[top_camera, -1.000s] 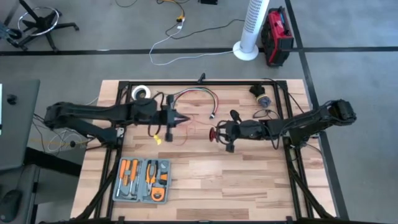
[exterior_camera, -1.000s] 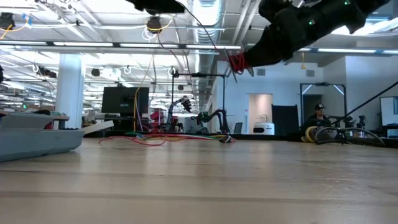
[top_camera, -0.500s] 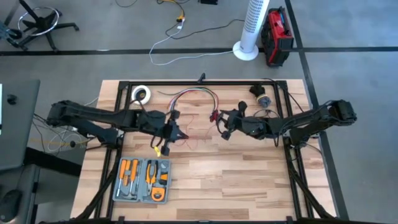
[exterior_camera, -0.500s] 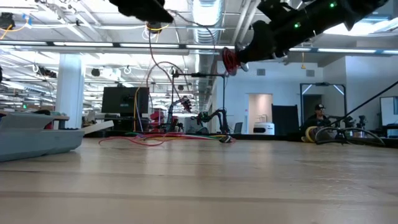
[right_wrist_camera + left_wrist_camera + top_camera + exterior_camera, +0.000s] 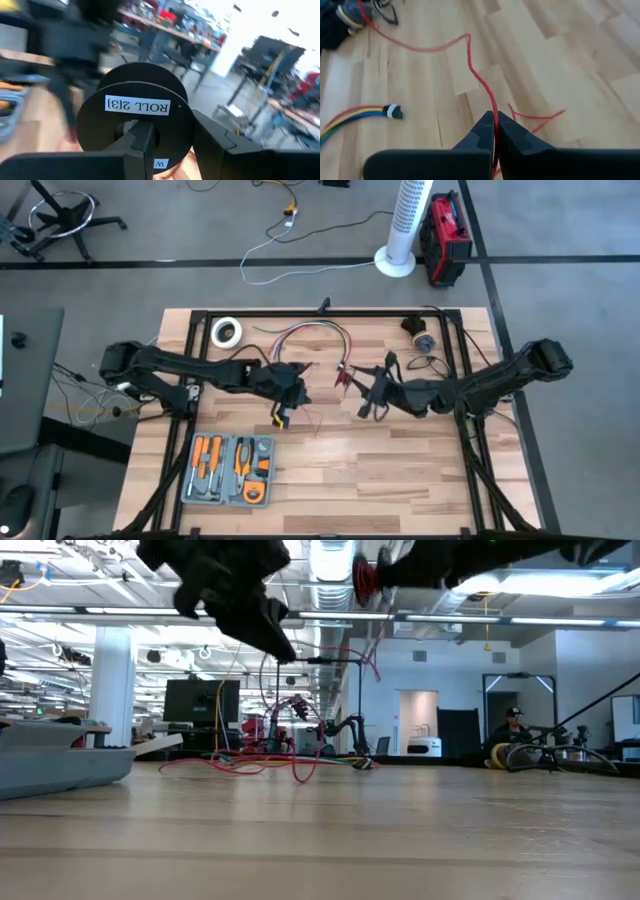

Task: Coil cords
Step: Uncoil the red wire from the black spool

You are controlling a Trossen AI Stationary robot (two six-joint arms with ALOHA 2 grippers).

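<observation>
The cord is a thin red wire (image 5: pixel 470 65) running from a black spool (image 5: pixel 136 112), labelled "ROLL 2[3]", across to my left gripper. The spool carries red windings (image 5: pixel 364 575). My left gripper (image 5: pixel 298 388) hangs above the table's middle, shut on the wire. Just to its right, my right gripper (image 5: pixel 352 380) holds the spool high above the table. Below the left gripper a slack bend of wire (image 5: pixel 300 772) reaches the tabletop. My left gripper pinches a single strand of the red wire (image 5: pixel 493 122) between its two fingertips (image 5: pixel 485 131), coming down at a slant. Beyond the fingers the strand rises clear of the table toward the spool; behind them it hangs slack. My right gripper has the spool between its two fingers, one finger (image 5: pixel 141 142) lying over the labelled flange (image 5: pixel 150 107) near the hub, the other (image 5: pixel 215 145) beside the spool. The spool is lifted clear of the table.
A grey case of orange-handled tools (image 5: pixel 230 470) lies near the front left. A white tape roll (image 5: pixel 227 332), a multicoloured cable bundle (image 5: pixel 312 335) and small dark parts (image 5: pixel 420 330) lie along the far edge. A black frame (image 5: pixel 330 312) borders the table.
My left gripper has come down and gone toward the table's near edge and a little right, drawing the red wire with it; a bend of wire now hangs to the tabletop. My right gripper has risen with the spool and shifted toward the far edge.
</observation>
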